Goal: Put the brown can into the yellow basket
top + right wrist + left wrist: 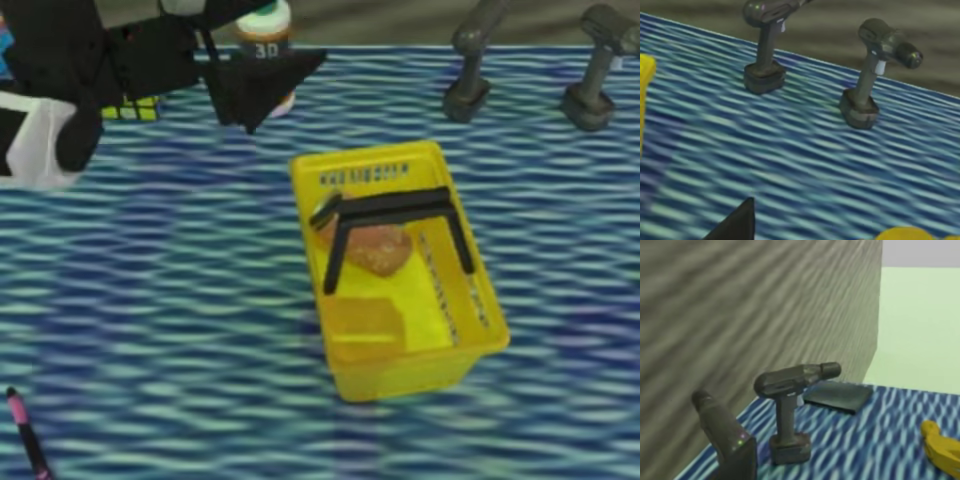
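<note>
The brown can (377, 248) lies on its side on the floor of the yellow basket (402, 160), under the black handles (395, 208), with a pale tan flat thing (366, 328) beside it toward the near end. So the job looks done, and the risk now is in the clearing away. The left arm (110, 60) hangs over the far left corner of the table, its dark wedge-shaped gripper (262, 85) just in front of the orange-and-white bottle (266, 38); whether that claw is open or shut I cannot tell. A careless swing there could tip the bottle. The right gripper is not in sight from above. Two drills (470, 65) stand at the far right, well apart from the basket.
</note>
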`<state>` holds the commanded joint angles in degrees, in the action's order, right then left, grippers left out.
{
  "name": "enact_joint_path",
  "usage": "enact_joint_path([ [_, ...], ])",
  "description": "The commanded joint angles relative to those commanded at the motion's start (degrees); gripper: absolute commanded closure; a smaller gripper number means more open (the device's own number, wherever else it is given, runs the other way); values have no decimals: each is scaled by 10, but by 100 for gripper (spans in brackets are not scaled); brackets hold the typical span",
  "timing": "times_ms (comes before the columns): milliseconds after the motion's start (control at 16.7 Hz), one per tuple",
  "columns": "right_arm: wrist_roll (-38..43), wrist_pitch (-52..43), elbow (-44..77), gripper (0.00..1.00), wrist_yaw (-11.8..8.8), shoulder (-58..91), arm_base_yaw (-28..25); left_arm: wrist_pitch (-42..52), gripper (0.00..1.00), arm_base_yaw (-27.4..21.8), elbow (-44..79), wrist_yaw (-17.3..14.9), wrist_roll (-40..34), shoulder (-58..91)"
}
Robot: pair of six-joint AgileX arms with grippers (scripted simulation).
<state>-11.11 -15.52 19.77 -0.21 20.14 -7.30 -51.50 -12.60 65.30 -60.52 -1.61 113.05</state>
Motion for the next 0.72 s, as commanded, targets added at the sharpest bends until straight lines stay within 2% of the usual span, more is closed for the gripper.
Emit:
enact_joint_path([
  [240, -103, -149, 212, 0, 1, 221, -64, 96, 0, 39, -98, 121, -31, -221],
  [720, -326, -476, 688, 0, 0, 732, -203, 344, 0, 106, -396, 393, -43, -736],
])
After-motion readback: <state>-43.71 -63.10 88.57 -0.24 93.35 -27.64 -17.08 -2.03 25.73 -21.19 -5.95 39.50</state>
